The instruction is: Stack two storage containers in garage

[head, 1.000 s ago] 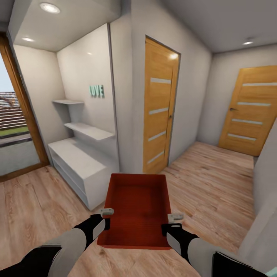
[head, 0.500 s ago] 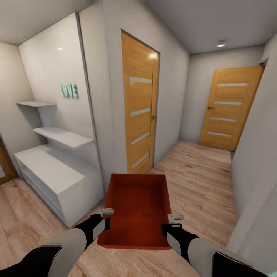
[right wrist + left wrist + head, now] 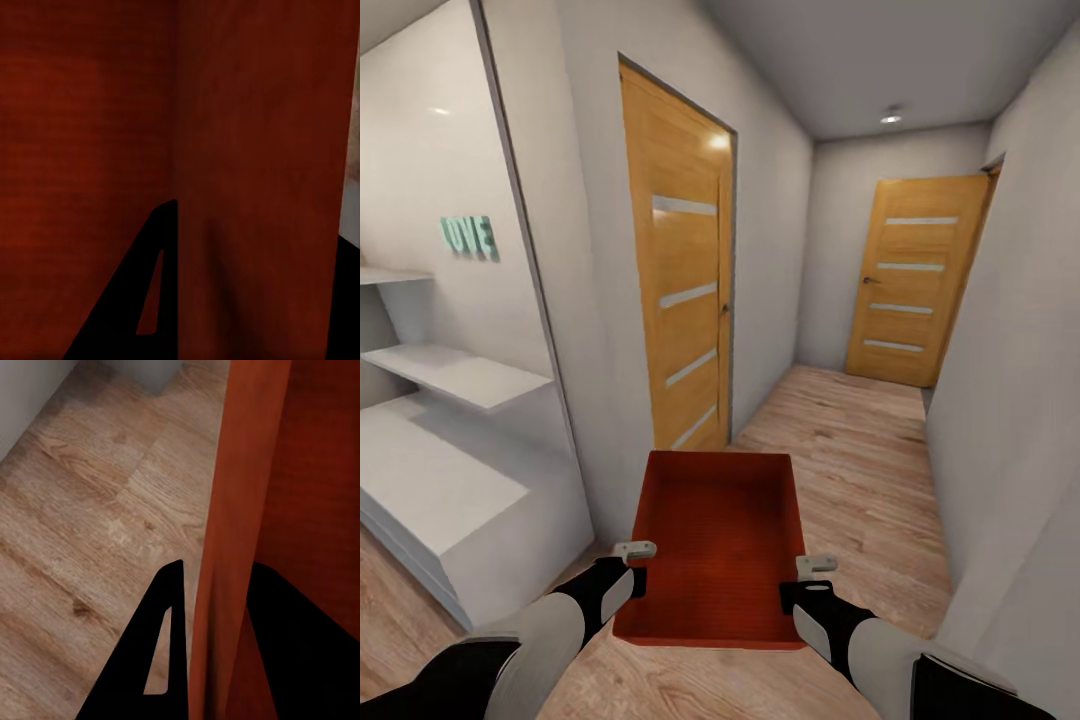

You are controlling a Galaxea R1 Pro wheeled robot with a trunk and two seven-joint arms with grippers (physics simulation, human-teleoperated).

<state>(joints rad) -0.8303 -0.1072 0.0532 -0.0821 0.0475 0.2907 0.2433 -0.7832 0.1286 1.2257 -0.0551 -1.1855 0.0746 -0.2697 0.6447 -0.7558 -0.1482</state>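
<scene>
Orange-red and ribbed, the bin point(image 3: 712, 545) hangs between the two grippers above the plank floor point(image 3: 860, 450). The left gripper point(image 3: 636, 580) pinches its left wall near the robot's end; in the left wrist view one black finger point(image 3: 154, 652) sits outside that wall point(image 3: 232, 532) and the other inside. The right gripper point(image 3: 792, 595) clamps the opposite wall the same way (one finger point(image 3: 139, 292) lies against the bin's inner face). Ahead of the grippers runs a hallway with two wooden doors point(image 3: 678, 300), and beside the left gripper stand white shelves point(image 3: 450, 375).
</scene>
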